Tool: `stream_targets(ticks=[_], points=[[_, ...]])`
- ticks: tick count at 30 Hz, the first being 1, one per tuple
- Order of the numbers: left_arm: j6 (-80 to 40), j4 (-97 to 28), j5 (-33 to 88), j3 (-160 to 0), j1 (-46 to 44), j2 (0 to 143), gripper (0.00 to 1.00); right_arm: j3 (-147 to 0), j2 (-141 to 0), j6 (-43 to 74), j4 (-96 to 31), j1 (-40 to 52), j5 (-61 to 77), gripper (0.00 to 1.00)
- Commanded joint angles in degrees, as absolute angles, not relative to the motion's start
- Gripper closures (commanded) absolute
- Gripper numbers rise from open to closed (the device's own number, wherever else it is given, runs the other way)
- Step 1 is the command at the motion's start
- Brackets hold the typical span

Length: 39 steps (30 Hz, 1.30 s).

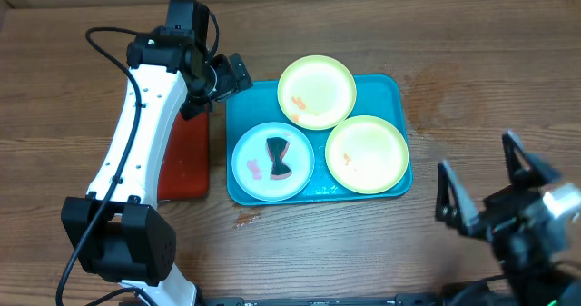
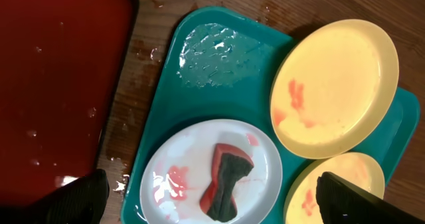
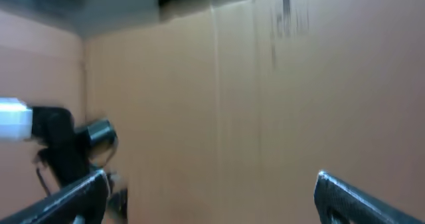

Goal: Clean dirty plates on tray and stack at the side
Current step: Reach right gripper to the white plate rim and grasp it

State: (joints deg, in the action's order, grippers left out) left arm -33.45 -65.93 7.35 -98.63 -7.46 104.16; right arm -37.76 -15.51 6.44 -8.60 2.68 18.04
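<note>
Your left gripper [image 1: 222,77] hangs over the strip of worktop [image 1: 472,61] between the red tray [image 1: 186,165] and the far-left corner of the blue tray [image 1: 399,93]. Its fingers are spread wide with nothing between them. Your right gripper [image 1: 486,183] is near the front right corner of the worktop, well apart from the blue tray, with its fingers also spread wide and empty.

All three plates lie on the blue tray. The light blue plate [image 1: 254,152] is in the near-left corner, marked with pink smears, and a red and black sponge [image 1: 279,157] rests on its middle. One yellow-green plate [image 1: 316,91] sits at the tray's far edge and hangs over it a little, with an orange smear toward its left side. The other yellow-green plate [image 1: 366,153] fills the near-right corner and has a small orange smear near its near-left rim. The rims of the two yellow-green plates meet.

A wet patch [image 2: 216,54] shines on the bare far-left corner of the blue tray. Droplets lie on the red tray and on the wood beside it.
</note>
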Motion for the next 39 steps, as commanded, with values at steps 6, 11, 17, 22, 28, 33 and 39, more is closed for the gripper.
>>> stream_targets(ticks=[6, 11, 17, 22, 28, 33, 39], points=[[-32.8, -66.5, 7.5, -99.4, -7.6, 103.7, 0.00, -73.3, -47.7, 3.2, -42.7, 2.5, 36.1, 0.00], [-32.8, -67.6, 7.5, -99.4, -7.5, 103.7, 0.00, -75.8, -60.7, 10.9, -36.2, 3.0, 49.9, 0.00], [-32.8, -67.4, 7.5, -99.4, -7.5, 103.7, 0.00, -77.0, -75.2, 13.4, -43.5, 12.0, 30.4, 0.16], [-32.8, -67.5, 7.5, -99.4, -7.5, 103.7, 0.00, -77.0, -89.8, 16.3, -44.6, 20.6, 23.8, 0.41], [-32.8, -67.7, 7.5, -99.4, -7.6, 103.7, 0.00, -77.0, -103.6, 15.1, -39.2, 28.0, 18.0, 0.45], [-32.8, -67.7, 7.5, -99.4, -7.6, 103.7, 0.00, -77.0, -109.6, 15.1, -37.3, 30.9, 16.7, 0.47], [-32.5, -68.6, 7.5, -99.3, -7.8, 103.8, 0.00, -77.0, -112.2, 15.3, -37.4, 32.4, 13.1, 0.49]])
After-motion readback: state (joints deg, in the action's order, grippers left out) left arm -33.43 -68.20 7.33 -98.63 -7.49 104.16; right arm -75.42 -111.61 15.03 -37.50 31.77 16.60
